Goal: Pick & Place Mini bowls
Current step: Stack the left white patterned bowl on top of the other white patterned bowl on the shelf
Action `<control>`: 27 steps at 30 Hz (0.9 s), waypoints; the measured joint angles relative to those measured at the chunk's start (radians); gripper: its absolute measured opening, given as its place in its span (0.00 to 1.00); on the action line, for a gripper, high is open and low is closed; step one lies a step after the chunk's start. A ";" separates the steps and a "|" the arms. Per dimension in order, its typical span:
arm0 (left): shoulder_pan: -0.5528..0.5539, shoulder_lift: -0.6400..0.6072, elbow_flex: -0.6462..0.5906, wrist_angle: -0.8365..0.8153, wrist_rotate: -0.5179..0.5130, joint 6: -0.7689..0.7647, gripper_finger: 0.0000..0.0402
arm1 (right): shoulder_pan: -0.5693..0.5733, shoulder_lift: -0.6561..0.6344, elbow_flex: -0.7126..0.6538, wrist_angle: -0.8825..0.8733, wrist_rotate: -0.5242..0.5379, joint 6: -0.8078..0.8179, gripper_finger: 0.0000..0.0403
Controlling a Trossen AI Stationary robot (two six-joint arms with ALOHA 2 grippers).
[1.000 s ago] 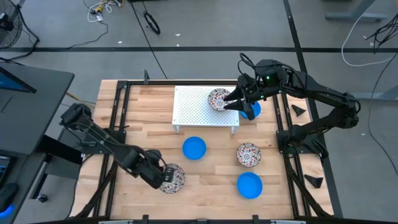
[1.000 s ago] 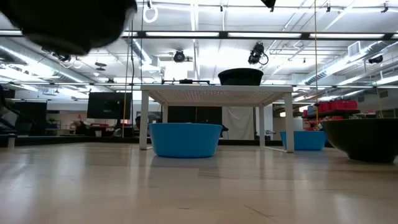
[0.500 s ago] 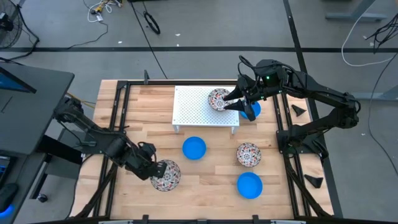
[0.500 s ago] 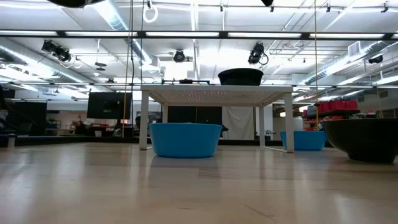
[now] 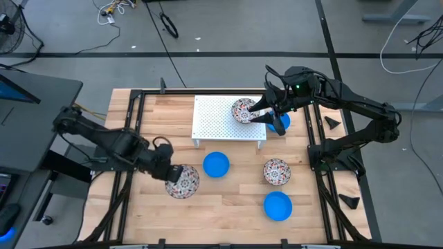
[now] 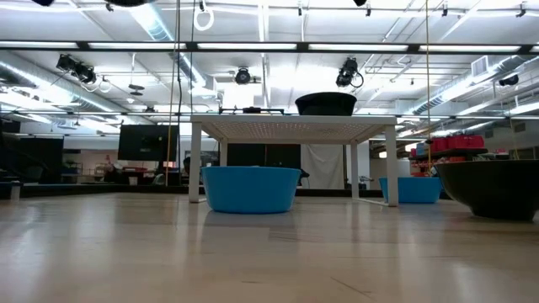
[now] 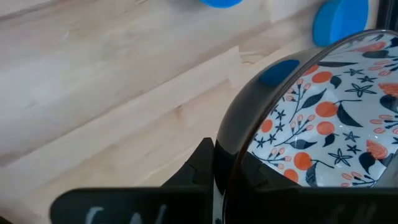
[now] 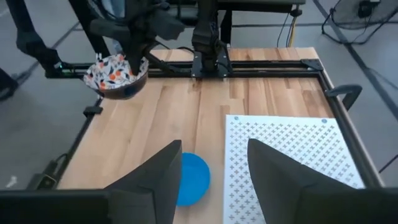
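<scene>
My left gripper (image 5: 168, 171) is shut on a white mini bowl with a red-and-dark flower pattern (image 5: 183, 182), held above the table's near left part. The right wrist view shows that bowl (image 8: 115, 76) in the air. My right gripper (image 5: 265, 115) stands open over the right end of the white perforated rack (image 5: 220, 121), next to a second patterned bowl (image 5: 242, 110) that sits on the rack. A blue bowl (image 5: 282, 123) lies partly hidden under that gripper. On the table stand a blue bowl (image 5: 216, 164), a patterned bowl (image 5: 276, 171) and another blue bowl (image 5: 277, 206). My left gripper pinches the patterned bowl's rim (image 7: 239, 140), one finger (image 7: 273, 180) inside the bowl and one (image 7: 199, 168) outside its dark wall. The fingers slant down onto the rim from above. The bowl hangs clear of the table, mouth up and a little tilted.
A black frame (image 5: 131, 124) runs around the wooden table. The rack stands on short legs (image 6: 195, 164), with open space under it. Bare wood lies between the rack and the held bowl.
My left gripper has risen and moved toward the table's far edge with the patterned bowl, which is now lifted clear of the table. In the low view the dark shape at the upper left has gone out of the picture.
</scene>
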 joint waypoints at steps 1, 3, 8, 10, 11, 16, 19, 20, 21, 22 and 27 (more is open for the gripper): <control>0.020 0.000 0.000 0.000 0.020 0.022 0.04 | 0.000 0.000 0.000 0.000 0.000 -0.011 0.47; 0.056 0.000 0.000 0.000 0.060 0.069 0.04 | 0.000 0.000 0.000 0.000 0.001 -0.021 0.50; 0.138 0.000 0.000 0.001 0.106 0.154 0.04 | 0.018 0.000 0.000 -0.007 0.002 -0.021 0.55; 0.167 0.000 0.000 0.003 0.127 0.181 0.04 | 0.033 0.000 0.000 -0.014 0.001 -0.021 0.57; 0.180 0.000 0.002 0.002 0.137 0.194 0.04 | 0.041 0.000 0.000 -0.018 0.005 -0.021 0.57; 0.238 0.004 0.048 0.002 0.160 0.269 0.04 | 0.089 0.000 0.000 -0.039 0.062 -0.058 0.58; 0.269 0.004 0.081 -0.001 0.145 0.301 0.04 | 0.117 0.000 0.000 -0.050 0.095 -0.066 0.57; 0.279 0.004 0.092 -0.005 0.145 0.307 0.04 | 0.124 0.000 0.000 -0.053 0.095 -0.066 0.57; 0.288 0.004 0.102 -0.014 0.144 0.316 0.04 | 0.131 0.000 0.000 -0.055 0.096 -0.066 0.57; 0.297 0.004 0.111 -0.027 0.144 0.323 0.04 | 0.140 0.000 0.000 -0.055 0.096 -0.066 0.57; 0.327 0.004 0.136 -0.037 0.145 0.334 0.04 | 0.177 0.000 0.000 -0.044 0.096 -0.066 0.57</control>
